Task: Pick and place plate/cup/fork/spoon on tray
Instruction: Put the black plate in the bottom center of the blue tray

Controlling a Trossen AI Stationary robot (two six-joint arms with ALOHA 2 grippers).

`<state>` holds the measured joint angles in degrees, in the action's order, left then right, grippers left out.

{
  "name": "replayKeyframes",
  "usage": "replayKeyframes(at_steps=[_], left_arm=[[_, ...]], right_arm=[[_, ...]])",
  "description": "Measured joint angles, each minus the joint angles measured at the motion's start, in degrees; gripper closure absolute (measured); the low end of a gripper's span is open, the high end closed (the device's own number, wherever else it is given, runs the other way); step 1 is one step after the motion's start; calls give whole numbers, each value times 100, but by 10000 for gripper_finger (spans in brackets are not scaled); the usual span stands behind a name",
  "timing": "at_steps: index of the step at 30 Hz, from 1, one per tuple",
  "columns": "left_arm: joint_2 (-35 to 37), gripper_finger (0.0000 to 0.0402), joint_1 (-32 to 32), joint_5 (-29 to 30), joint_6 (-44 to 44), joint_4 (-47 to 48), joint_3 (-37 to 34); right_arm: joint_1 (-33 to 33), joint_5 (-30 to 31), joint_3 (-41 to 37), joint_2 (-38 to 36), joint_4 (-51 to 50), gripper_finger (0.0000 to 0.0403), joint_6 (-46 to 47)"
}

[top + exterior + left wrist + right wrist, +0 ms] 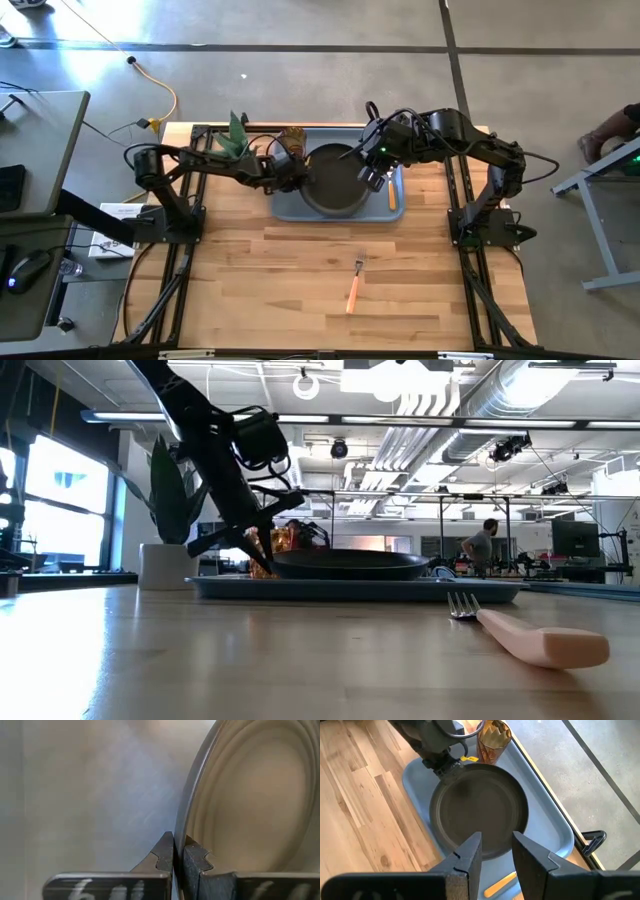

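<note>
Left claw [445, 765] clamped on the plate [338, 178] rim – plate sits in the tray [290, 210], cup [492, 741] at tray's far corner, spoon [391, 195] on tray beside plate. Right claw [497, 852] apart, above plate. Fork [354, 284] on worktop [250, 290], well clear of tray. No readable labels.

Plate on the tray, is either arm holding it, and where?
Yes: the left end effector pinches the plate by its rim; the right end effector is open, holding nothing.
</note>
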<state>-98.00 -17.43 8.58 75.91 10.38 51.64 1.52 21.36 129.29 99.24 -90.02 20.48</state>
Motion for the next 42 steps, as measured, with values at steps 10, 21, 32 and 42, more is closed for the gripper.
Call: replayKeyframes(at_steps=[10,21,32,42], left_arm=[[2,401,-212,-235,105,3,0],[2,393,-218,-397,53,188,0],[2,377,-223,-436,47,170,0],[2,375,-349,-868,-150,163,0]], right_arm=[[0,-4,0,0,0,304,19],[-2,-17,0,0,0,304,155],[0,-39,0,0,0,304,203],[-1,-44,0,0,0,304,262]])
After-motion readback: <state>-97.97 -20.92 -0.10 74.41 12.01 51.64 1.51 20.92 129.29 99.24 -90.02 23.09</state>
